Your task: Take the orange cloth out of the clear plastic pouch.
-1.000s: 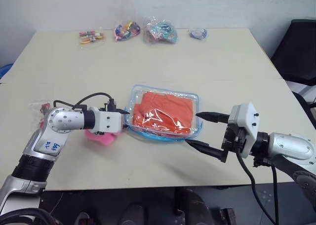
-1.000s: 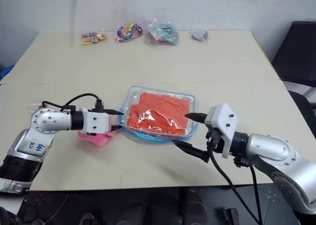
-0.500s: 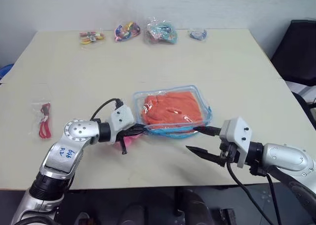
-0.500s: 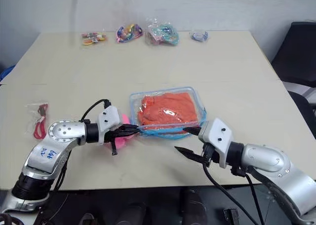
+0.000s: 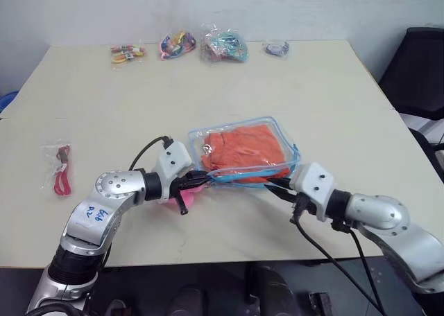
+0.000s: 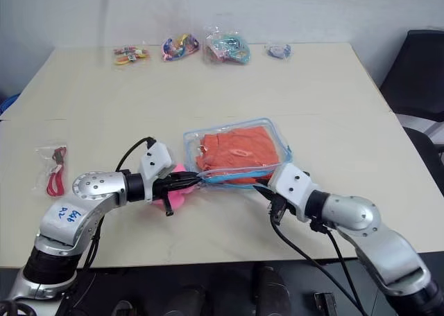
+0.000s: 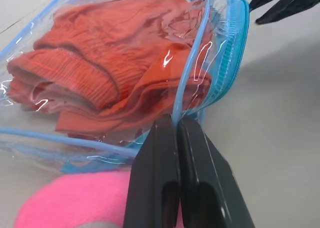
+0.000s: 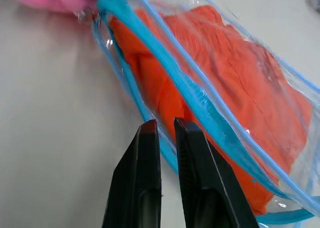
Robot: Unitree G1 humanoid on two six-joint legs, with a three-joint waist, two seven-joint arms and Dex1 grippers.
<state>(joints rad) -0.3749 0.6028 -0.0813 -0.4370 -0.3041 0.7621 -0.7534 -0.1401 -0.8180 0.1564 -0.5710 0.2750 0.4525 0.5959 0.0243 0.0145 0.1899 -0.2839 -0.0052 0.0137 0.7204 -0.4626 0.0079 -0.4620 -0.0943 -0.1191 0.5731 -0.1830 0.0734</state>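
**Handwritten mark on the left arm**

The only writing is blue handwriting on a white sticker (image 5: 93, 213) on the left arm's silver shell, lower left of the frame. Its characters are too small and slanted to read with certainty.

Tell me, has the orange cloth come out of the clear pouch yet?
No, the orange cloth lies folded inside the clear pouch, behind its see-through plastic wall.

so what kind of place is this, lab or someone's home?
Probably a lab or office test room: a plain beige table against a bare wall, a black office chair beside it, small bags of colourful items lined up as props.
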